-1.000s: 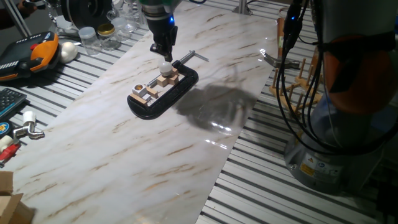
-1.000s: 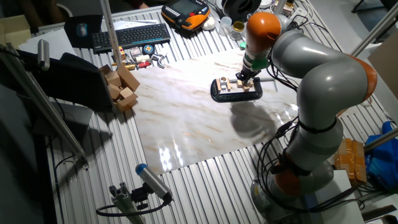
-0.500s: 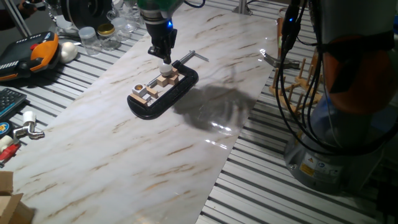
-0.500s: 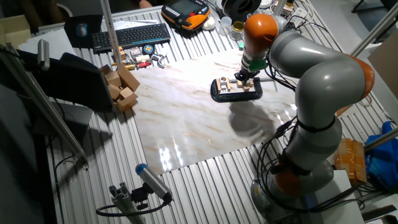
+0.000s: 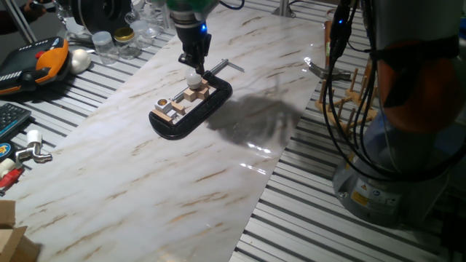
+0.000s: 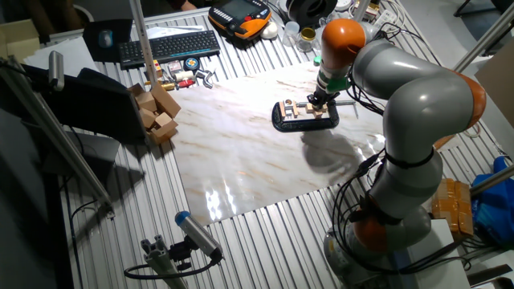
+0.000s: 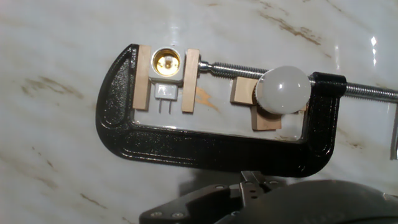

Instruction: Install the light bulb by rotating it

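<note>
since a second ago: my gripper has shifted slightly toward the clamp's screw handle, poised above the light bulb. bulb: directly under my fingers, upright on wooden blocks inside the black clamp, apart from the brass socket at the clamp's far end. finger spread: none, shut; open marble all around.

The arm is built of rounded grey segments with orange joints; black cables are seen beside its base.
</note>
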`<state>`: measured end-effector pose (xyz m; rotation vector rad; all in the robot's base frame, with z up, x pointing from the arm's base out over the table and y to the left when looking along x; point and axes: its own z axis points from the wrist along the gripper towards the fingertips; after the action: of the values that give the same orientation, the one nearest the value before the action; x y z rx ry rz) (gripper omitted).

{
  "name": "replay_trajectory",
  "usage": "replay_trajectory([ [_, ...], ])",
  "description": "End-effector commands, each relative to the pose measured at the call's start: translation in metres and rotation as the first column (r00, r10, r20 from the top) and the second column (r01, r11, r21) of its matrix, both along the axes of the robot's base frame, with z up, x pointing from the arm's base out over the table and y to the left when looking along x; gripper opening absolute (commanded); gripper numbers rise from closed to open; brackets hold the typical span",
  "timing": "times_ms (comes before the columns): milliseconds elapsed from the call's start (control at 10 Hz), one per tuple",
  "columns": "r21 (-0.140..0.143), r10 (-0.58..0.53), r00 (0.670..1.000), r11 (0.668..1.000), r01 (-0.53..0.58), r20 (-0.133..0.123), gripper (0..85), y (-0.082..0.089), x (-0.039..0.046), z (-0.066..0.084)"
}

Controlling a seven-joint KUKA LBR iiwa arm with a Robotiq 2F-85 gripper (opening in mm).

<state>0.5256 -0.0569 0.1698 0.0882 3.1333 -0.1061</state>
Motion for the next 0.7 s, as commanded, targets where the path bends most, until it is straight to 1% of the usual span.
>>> replay_trajectory([
  [0, -0.001, -0.006, 1.0, 1.0, 0.006, -0.004, 0.0, -0.0005, -0.0002, -0.0002],
  [200, 0.007, -0.012, 1.0, 1.0, 0.012, 0.003, 0.0, -0.0005, -0.0002, -0.0002],
  [300, 0.019, -0.012, 1.0, 1.0, 0.012, 0.002, 0.0, -0.0005, -0.0002, -0.0002],
  [400, 0.028, -0.012, 1.0, 1.0, 0.011, 0.01, 0.0, -0.0005, -0.0002, -0.0002],
  [500, 0.027, -0.015, 1.0, 1.0, 0.015, 0.004, 0.0, -0.0005, -0.0002, -0.0002],
  [600, 0.017, -0.017, 1.0, 1.0, 0.017, -0.007, 0.0, -0.0005, -0.0002, -0.0002],
])
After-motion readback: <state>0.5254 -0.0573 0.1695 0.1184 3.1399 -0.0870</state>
